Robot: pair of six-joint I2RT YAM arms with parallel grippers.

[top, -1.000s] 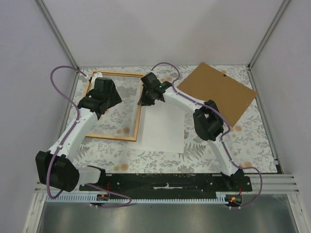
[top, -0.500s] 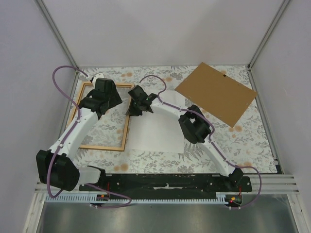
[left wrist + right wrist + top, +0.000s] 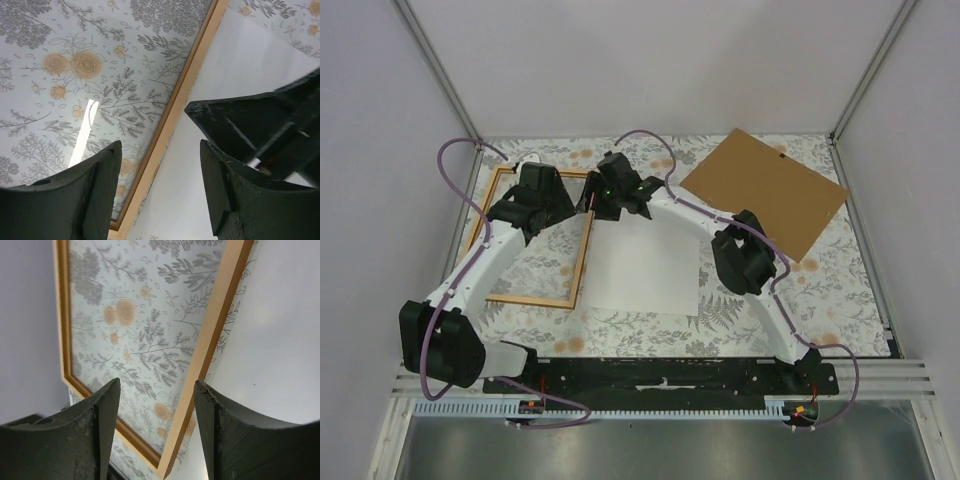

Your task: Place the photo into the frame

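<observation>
Shifted leftward since a moment ago, the frame (image 3: 580,260) lies empty on the counter (image 3: 840,290), the photo (image 3: 645,270) white side up just beside its right-hand rail. Both spread wide and holding nothing, left pincer (image 3: 160,150) and right pincer (image 3: 157,385) hover over that rail; insertion apparently not yet begun

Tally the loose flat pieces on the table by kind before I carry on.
frame, light wood: 1
photo, white side up: 1
backing board, brown: 1
Total: 3
</observation>
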